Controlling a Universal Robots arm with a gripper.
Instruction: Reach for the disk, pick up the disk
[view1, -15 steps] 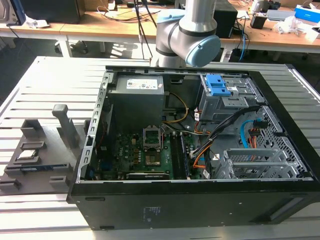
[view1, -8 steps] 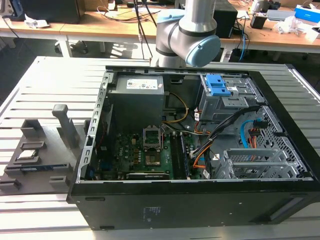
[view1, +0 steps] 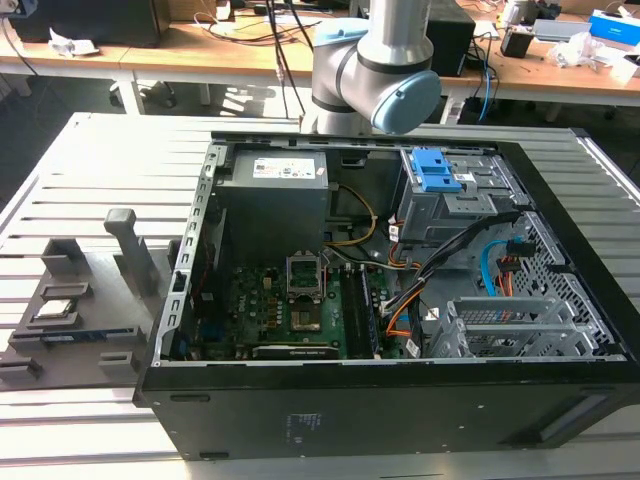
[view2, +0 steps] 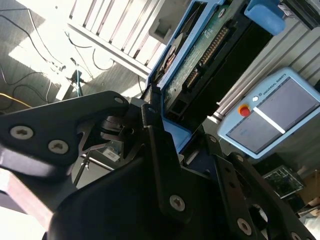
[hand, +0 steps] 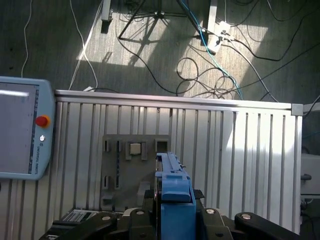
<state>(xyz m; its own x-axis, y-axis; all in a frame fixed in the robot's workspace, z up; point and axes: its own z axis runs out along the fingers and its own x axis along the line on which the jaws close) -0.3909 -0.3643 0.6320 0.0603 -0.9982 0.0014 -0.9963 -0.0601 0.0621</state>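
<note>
1. In the second wrist view we see the gripper (view2: 177, 135) clamped on the disk (view2: 200, 55): its black fingers (view2: 155, 132) press on the near end of the drive from both sides
2. The rest of the disk juts out past the fingertips, showing a green circuit board framed by bright blue side rails
3. In the first wrist view we look along the disk (hand: 172, 180) edge on; its blue rail stands between the jaws of the gripper (hand: 175, 200), centred, with black finger parts touching it on either side
4. Beyond the held disk in that view lies the slatted metal table (hand: 250, 150), with a grey parts holder (hand: 112, 165) on it and a teach pendant (hand: 20, 130) with a red button at the table's edge
5. In the exterior view the open computer case (view1: 400, 400) lies on the table, and the arm (view1: 385, 60) rises behind it
6. A blue bracket (view1: 435, 170) sits in the case's drive bay, and the grey holder is beside the case on the exterior view's left
</note>
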